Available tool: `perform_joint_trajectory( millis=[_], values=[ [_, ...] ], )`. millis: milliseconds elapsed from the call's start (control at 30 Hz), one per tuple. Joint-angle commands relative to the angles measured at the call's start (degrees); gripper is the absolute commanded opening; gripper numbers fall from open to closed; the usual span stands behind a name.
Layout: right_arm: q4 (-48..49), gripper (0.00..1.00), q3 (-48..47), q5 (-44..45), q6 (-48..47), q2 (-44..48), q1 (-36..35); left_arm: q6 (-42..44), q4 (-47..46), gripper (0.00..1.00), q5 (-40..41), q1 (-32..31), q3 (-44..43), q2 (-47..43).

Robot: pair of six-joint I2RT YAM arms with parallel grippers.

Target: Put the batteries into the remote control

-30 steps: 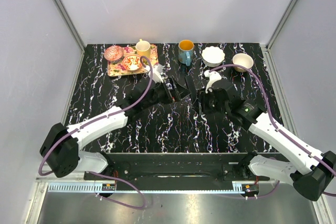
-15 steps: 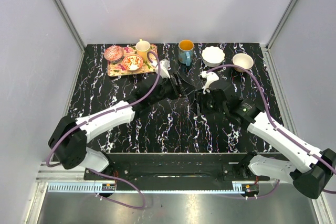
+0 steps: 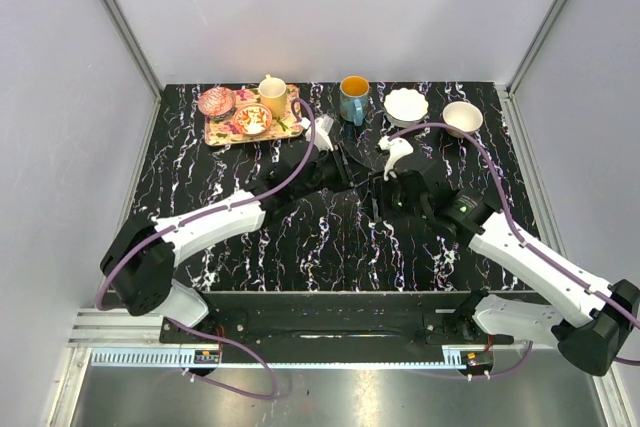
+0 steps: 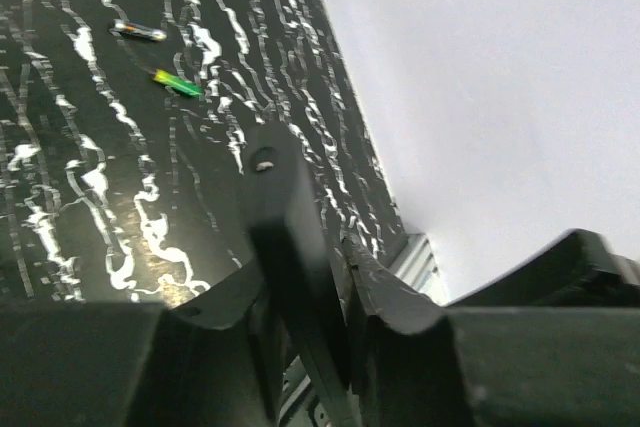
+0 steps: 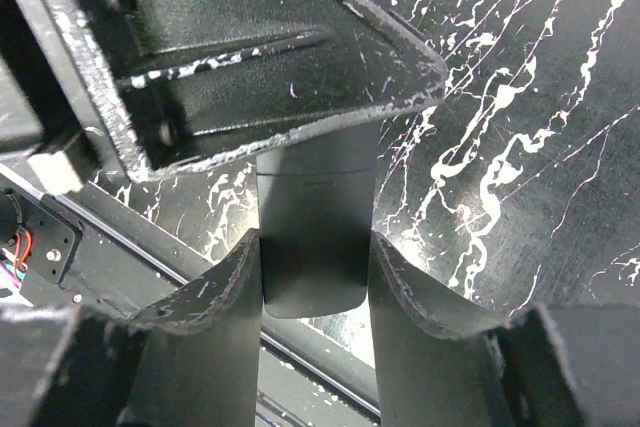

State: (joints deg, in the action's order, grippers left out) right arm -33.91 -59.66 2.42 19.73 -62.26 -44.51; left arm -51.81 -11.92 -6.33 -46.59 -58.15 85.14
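Remote control (image 5: 315, 237) clamped by both grippers

Long axis straight out from right gripper (image 5: 315, 282) — closed narrow across its width. Left gripper (image 4: 305, 292) pinched on its thin edge. Green battery (image 4: 176, 83) and silver battery (image 4: 138, 31) loose, upper left of left wrist view — nearer right arm. Both arms stretched inward, meeting mid-frame.

**Remote gripped, two batteries loose**

We see the slim black plastic remote control (image 5: 315, 197) pinched by the right claw (image 5: 312, 247) and the left claw (image 4: 300, 287). A silver cylindrical battery (image 4: 138, 31) and a green-and-yellow cylindrical battery (image 4: 177, 83) lie flat, near each other, on the black marbled surface (image 4: 60, 147).
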Motion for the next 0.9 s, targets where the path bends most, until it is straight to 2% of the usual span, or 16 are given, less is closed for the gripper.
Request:
perform_joint_trajectory(
  millis=[0,33,67,100,267,300,367,400,500,633,733,867],
  values=[
    [0.78,0.00,-2.74,1.36,-1.27,0.47,-0.66,0.83,-1.70,0.19,-0.88,-0.17,-1.97,-0.15],
    [0.60,0.00,-2.74,1.45,-1.44,0.47,-0.66,0.92,-1.79,0.13,-0.97,-0.17,-1.71,-0.15],
    [0.43,0.00,-2.74,1.63,-1.71,0.56,-0.66,0.84,-2.22,0.04,-1.58,-0.26,-1.53,-0.41],
    [0.16,0.00,-2.83,1.80,-1.88,0.82,-0.66,0.84,-2.40,0.00,-1.58,-0.17,-1.35,-0.68],
    [-0.98,0.00,-3.53,3.21,-2.41,1.35,-0.66,-0.22,-6.61,0.00,-2.29,-0.08,2.33,-2.17],
    [-1.16,0.20,-3.53,3.38,-2.15,1.79,-0.66,-0.48,-7.32,0.00,-2.02,-0.17,3.21,-3.05],
    [-1.25,0.47,-3.80,3.74,-1.19,2.40,-0.66,-1.53,-10.47,0.00,-1.32,0.36,6.20,-4.19],
    [-1.33,0.65,-3.80,3.91,-0.83,3.19,-0.66,-2.06,-11.88,0.00,-1.14,0.71,8.82,-5.68],
    [-1.33,0.85,-4.06,4.09,0.92,4.95,-0.66,-5.13,-18.12,0.00,-0.35,3.07,14.79,-9.20],
    [-0.72,0.91,-3.89,2.51,2.86,6.45,-0.66,-5.85,-24.90,0.00,1.05,4.84,20.61,-13.24],
    [2.00,0.92,-1.97,0.85,4.79,7.24,-0.75,-5.14,-29.20,0.00,1.58,5.10,23.60,-15.97],
    [8.76,0.92,3.22,-0.39,11.19,9.60,-0.66,-4.53,-39.81,0.00,1.32,5.63,27.91,-18.69]
  ],
)
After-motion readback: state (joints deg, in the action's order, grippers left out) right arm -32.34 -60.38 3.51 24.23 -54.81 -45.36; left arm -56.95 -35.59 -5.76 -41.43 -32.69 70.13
